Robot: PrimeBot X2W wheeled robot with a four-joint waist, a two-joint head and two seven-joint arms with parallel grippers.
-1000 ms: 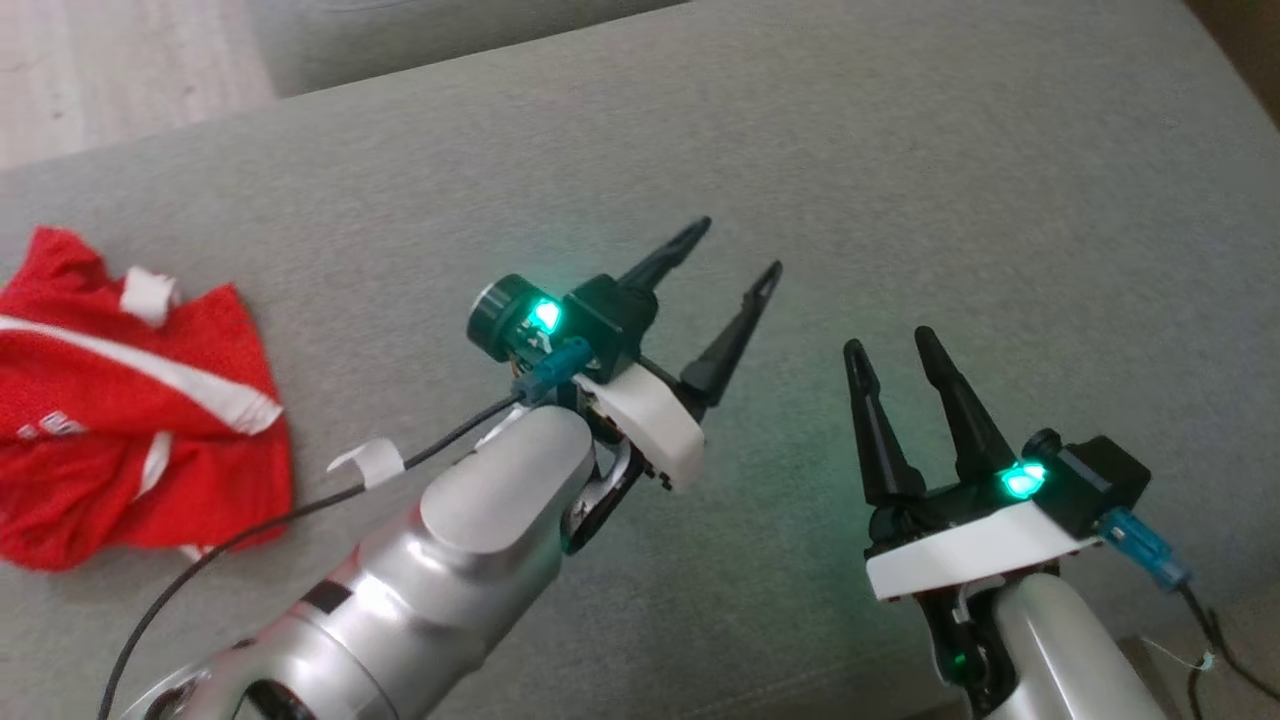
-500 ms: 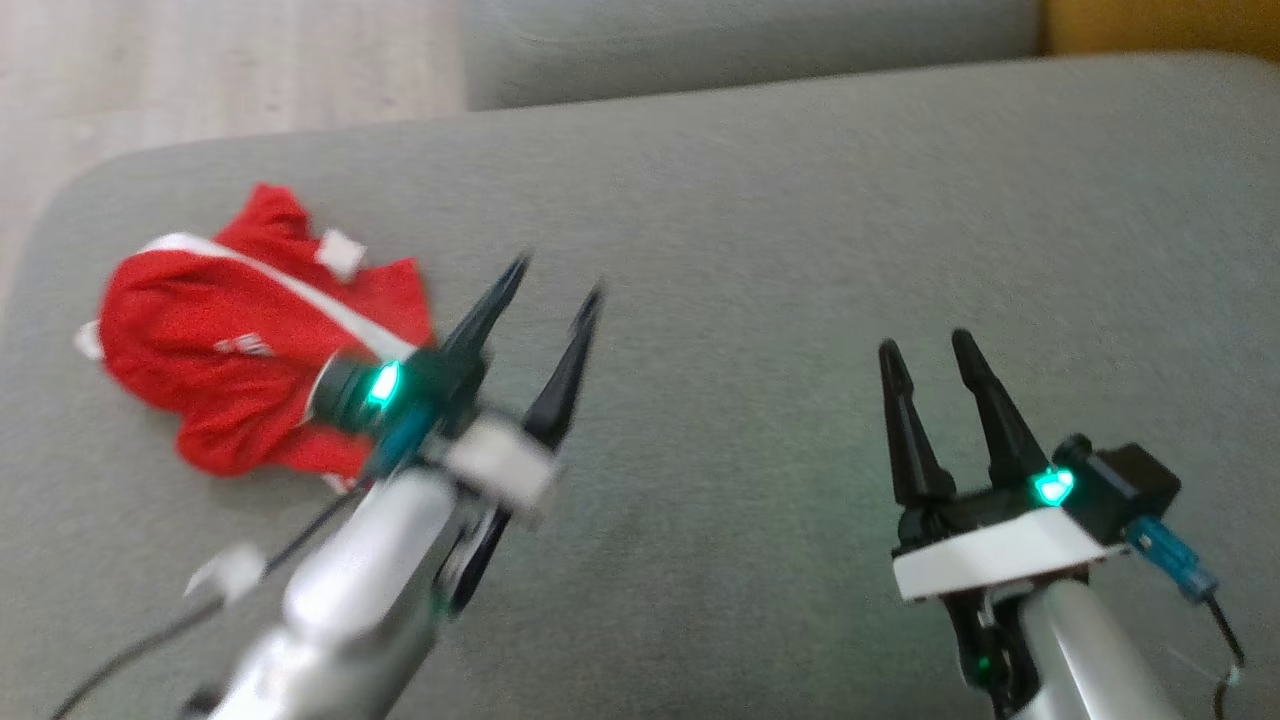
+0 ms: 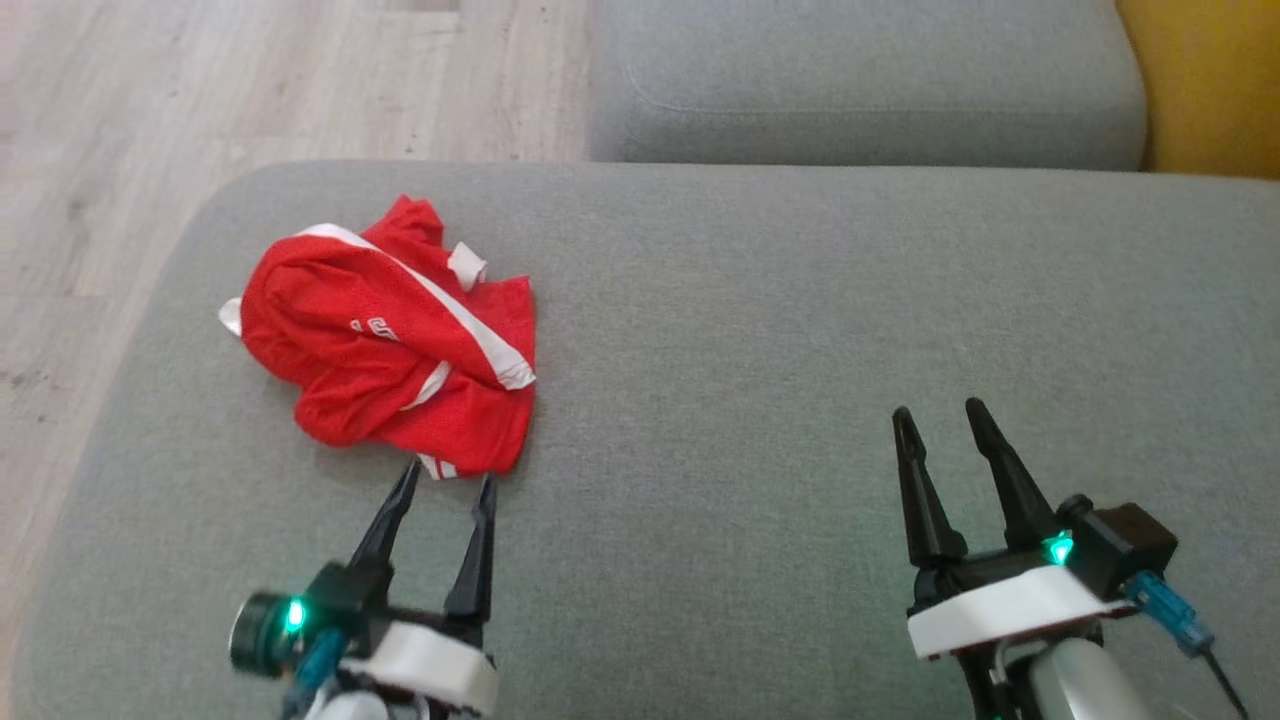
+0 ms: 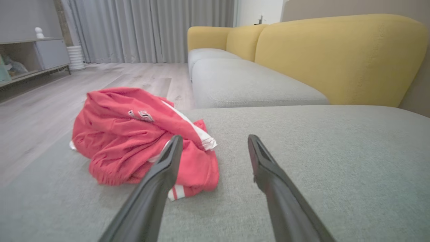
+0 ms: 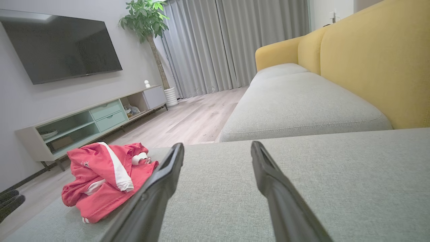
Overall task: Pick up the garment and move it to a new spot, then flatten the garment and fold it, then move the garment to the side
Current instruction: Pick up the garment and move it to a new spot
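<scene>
Looks like step one, pick not yet made. Garment (image 3: 390, 335) lies crumpled at the left end of the grey sofa cushion (image 3: 800, 350), unflattened and unfolded. Left end effector (image 3: 448, 473) is wide and empty, tips just beside the near hem. Right end effector (image 3: 938, 410) is wide and empty, well apart.

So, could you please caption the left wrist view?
Open left gripper facing a crumpled red garment on the grey sofa cushion.

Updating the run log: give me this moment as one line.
stage: before pickup | garment: crumpled on cushion | left gripper: open, near garment edge | right gripper: open, empty
</scene>
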